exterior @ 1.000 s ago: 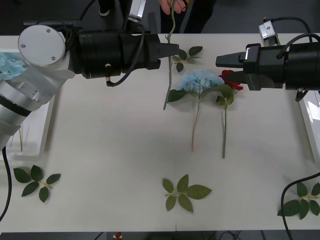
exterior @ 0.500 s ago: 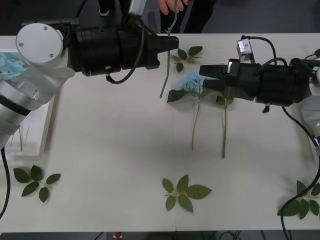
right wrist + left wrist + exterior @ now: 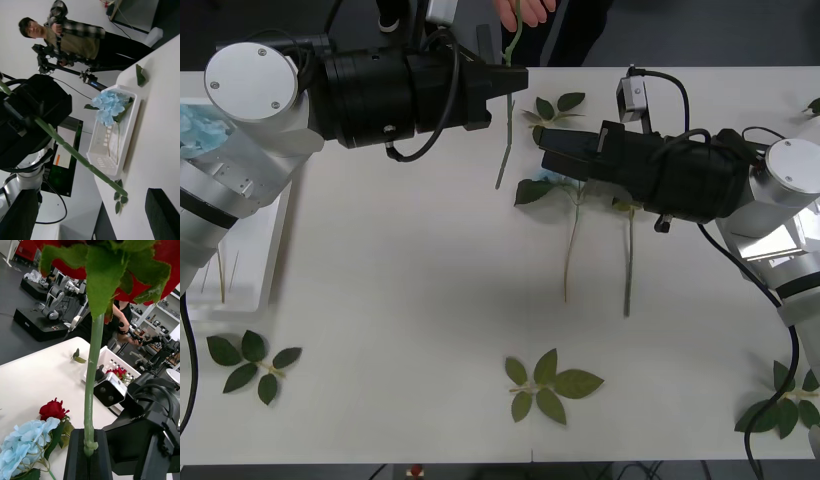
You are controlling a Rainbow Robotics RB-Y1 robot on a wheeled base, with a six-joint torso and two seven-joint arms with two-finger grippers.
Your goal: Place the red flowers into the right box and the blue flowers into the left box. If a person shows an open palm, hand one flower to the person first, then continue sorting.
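Left hand [image 3: 518, 78]: at 12 o'clock on the worktop [image 3: 400, 330], near its far edge; black fingers pressed together on the green stem of a red flower [image 3: 112, 262], seen in the left wrist view
Held red flower: bloom up at the person's hand [image 3: 525, 10] beyond the far edge; stem hangs down from the fingers, its tip tilted toward 7 o'clock, clear of the worktop
Right hand [image 3: 542, 150]: reaching in from 3 o'clock, tips over the loose flower heads just right of centre; fingers spread wide apart in the right wrist view, gripping nothing
Loose blue flower [image 3: 22, 444]: lying on the worktop under the right hand, stem pointing toward 6 o'clock
Loose red flower [image 3: 52, 409]: lying just beside the blue one on its 3 o'clock side, stem parallel, also toward 6 o'clock
Left box [image 3: 101, 150]: at 9 o'clock, at the worktop edge; two blue flowers lie inside, stems along the slotted bottom
Right box [image 3: 123, 365]: at 3 o'clock, beyond the right arm; red blooms inside, seen in the left wrist view
Leaf sprigs: one at 6 o'clock [image 3: 548, 385], one at 8 o'clock [image 3: 248, 362], one at 4 o'clock [image 3: 785, 405], one at 12 o'clock [image 3: 555, 108] near the held stem
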